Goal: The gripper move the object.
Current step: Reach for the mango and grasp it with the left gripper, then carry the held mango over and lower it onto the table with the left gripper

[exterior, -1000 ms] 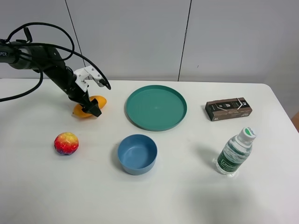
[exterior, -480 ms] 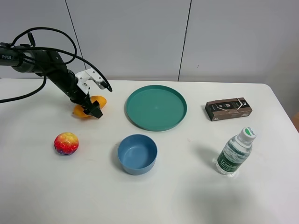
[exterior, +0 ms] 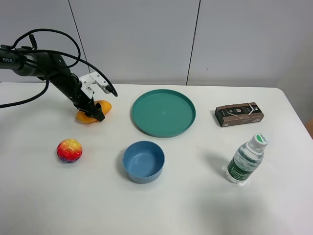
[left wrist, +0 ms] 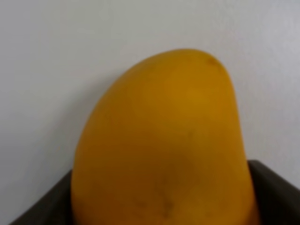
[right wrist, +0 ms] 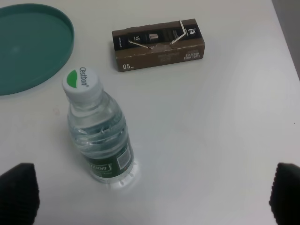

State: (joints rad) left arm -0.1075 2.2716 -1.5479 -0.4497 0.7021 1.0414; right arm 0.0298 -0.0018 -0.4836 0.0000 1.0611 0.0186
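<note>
The orange-yellow mango [exterior: 104, 105] lies on the white table at the far left. My left gripper [exterior: 96, 114] is down on it, with its black fingers on both sides. In the left wrist view the mango [left wrist: 159, 140] fills the frame, and a dark finger [left wrist: 42, 201] presses against each of its sides, so the gripper is shut on it. The mango rests on the table. My right gripper [right wrist: 152, 197] is open and empty above the table's right side. Only its two dark fingertips [right wrist: 18, 192] show, far apart. The right arm is out of the exterior high view.
A teal plate [exterior: 163, 112] lies right of the mango, with a blue bowl [exterior: 144, 161] in front of it. A red-yellow-purple ball [exterior: 69, 150] sits at the front left. A brown box [exterior: 239, 114] and a water bottle [exterior: 243, 160] stand at the right, below my right gripper.
The left arm has shifted slightly and its gripper has settled more closely on the mango. The mango has stayed in place.
</note>
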